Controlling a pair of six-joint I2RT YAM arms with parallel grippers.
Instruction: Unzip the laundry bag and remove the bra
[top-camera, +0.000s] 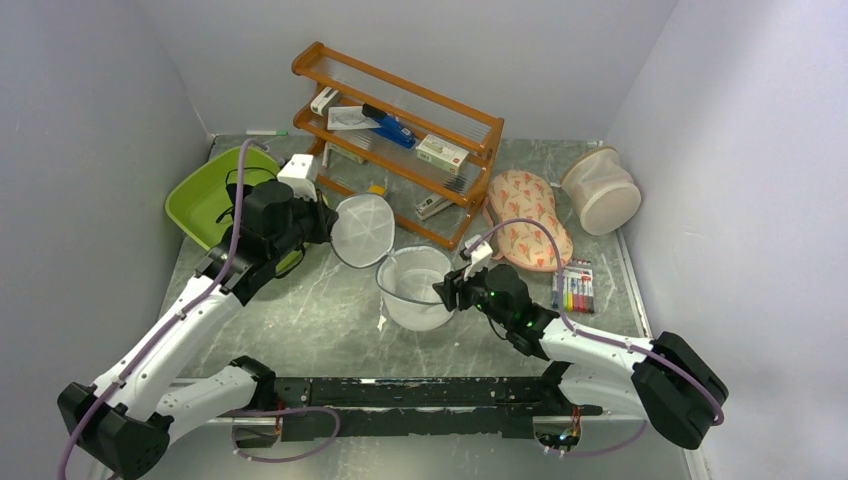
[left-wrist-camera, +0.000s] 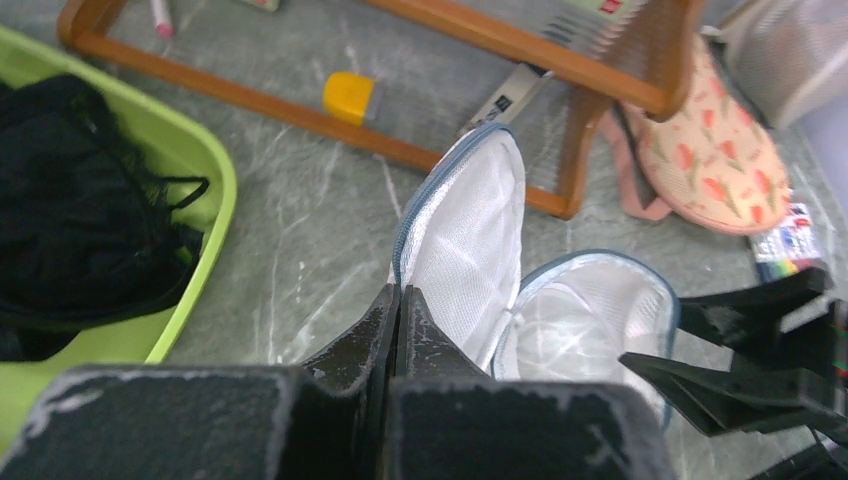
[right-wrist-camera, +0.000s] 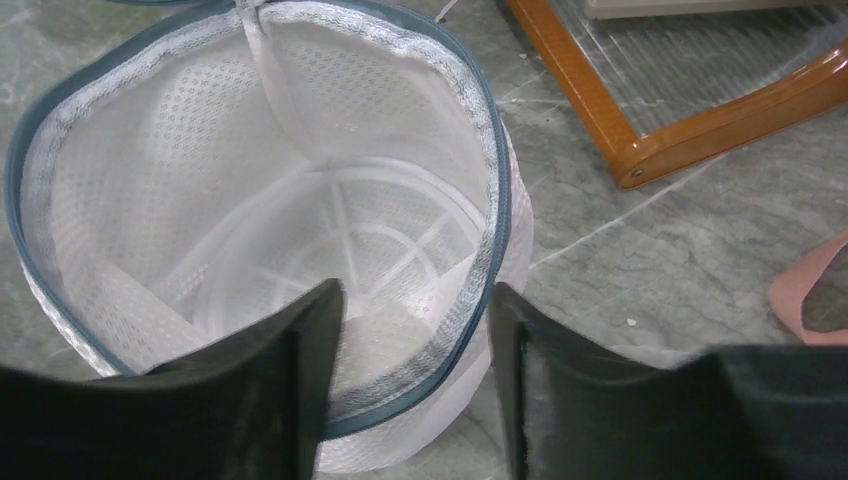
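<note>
The white mesh laundry bag (top-camera: 415, 290) stands unzipped mid-table, and its inside (right-wrist-camera: 260, 200) holds nothing. Its round lid (left-wrist-camera: 470, 220) is lifted to the left, still joined to the bag. My left gripper (left-wrist-camera: 400, 292) is shut on the lid's blue zip edge, beside the green tray (top-camera: 195, 205). The black bra (left-wrist-camera: 70, 220) lies in that tray (left-wrist-camera: 215, 170); the left arm hides most of it from above. My right gripper (right-wrist-camera: 410, 290) is open, one finger inside and one outside the bag's near rim, at the bag's right side (top-camera: 450, 290).
A wooden rack (top-camera: 400, 130) with small boxes stands behind the bag. An orange-patterned pouch (top-camera: 525, 215), a beige mesh cylinder (top-camera: 600, 190) and a pack of markers (top-camera: 577, 290) lie to the right. A yellow block (left-wrist-camera: 350, 97) sits under the rack.
</note>
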